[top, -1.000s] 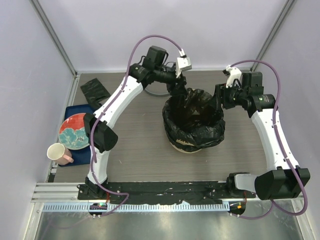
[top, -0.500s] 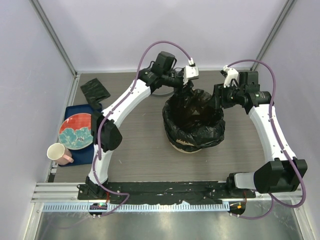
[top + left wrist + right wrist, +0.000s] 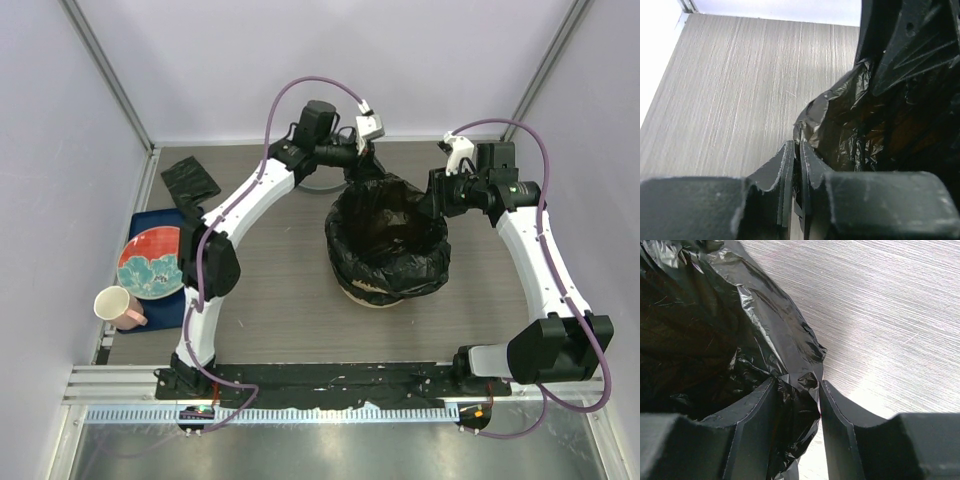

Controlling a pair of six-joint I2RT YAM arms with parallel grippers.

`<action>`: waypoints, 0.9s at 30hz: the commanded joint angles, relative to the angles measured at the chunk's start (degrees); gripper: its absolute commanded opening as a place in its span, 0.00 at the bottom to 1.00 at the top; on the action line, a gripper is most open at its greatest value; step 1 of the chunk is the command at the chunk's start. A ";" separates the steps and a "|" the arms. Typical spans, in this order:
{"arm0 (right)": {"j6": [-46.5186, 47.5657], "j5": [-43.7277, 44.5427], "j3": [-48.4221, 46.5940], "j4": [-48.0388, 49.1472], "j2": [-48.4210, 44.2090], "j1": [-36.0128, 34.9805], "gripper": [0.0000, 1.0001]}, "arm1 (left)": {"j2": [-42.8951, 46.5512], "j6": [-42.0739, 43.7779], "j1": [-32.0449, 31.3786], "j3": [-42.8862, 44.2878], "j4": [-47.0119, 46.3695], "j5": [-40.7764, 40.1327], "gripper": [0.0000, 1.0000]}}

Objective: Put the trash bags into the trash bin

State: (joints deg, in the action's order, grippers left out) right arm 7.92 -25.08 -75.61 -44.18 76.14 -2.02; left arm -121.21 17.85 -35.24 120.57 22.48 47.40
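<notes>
Large trash bag (image 3: 387,235), opened out and draped mouth-up over the trash bin (image 3: 372,294) at the middle of the bench (image 3: 270,270). Glossy black film turned down outside the rim all round, leaving only a cream strip of the bin's wall visible below it on the near side. Left tool (image 3: 799,150) at the far-left part of the bag's mouth, reaching in from the left. Fingers (image 3: 782,167) clenched to a narrow slit, with the crinkled edge of the film running down into that slit and pinched there. Right tool (image 3: 799,385) at the right-hand part of the mouth, roughly across from the left one. Fingers (image 3: 755,415) set apart around a thick bunched fold of film, one towards the bag's dark interior, the other towards the bare bench; fold lying loosely between the inner faces and not yet gripped. Both tools thus at the rim itself, neither down inside the bin. Second bag, a folded black packet (image 3: 188,180), flat on the bench near the far-left corner, well apart from the bin and from both tools. Further left, a blue mat (image 3: 152,217) bearing a red-rimmed patterned plate (image 3: 150,262), with a pale mug (image 3: 118,305) just beside the plate on its near side.
</notes>
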 commanded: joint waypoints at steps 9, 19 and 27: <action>7.00 -2.52 -1.64 3.83 -1.61 0.09 0.65 | -5.71 -26.90 2.72 6.87 -4.11 6.04 0.00; 18.00 -4.27 -2.17 6.30 -1.43 -0.61 0.67 | -6.32 -29.19 2.81 2.56 2.38 2.35 0.00; 18.36 -2.69 -4.28 5.43 1.29 -1.14 0.65 | -8.43 -25.15 5.87 9.13 9.42 -2.98 0.57</action>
State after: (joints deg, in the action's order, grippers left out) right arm 25.21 -28.21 -76.51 -40.34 76.88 -2.90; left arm -130.17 -9.87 -32.10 124.86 28.32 48.40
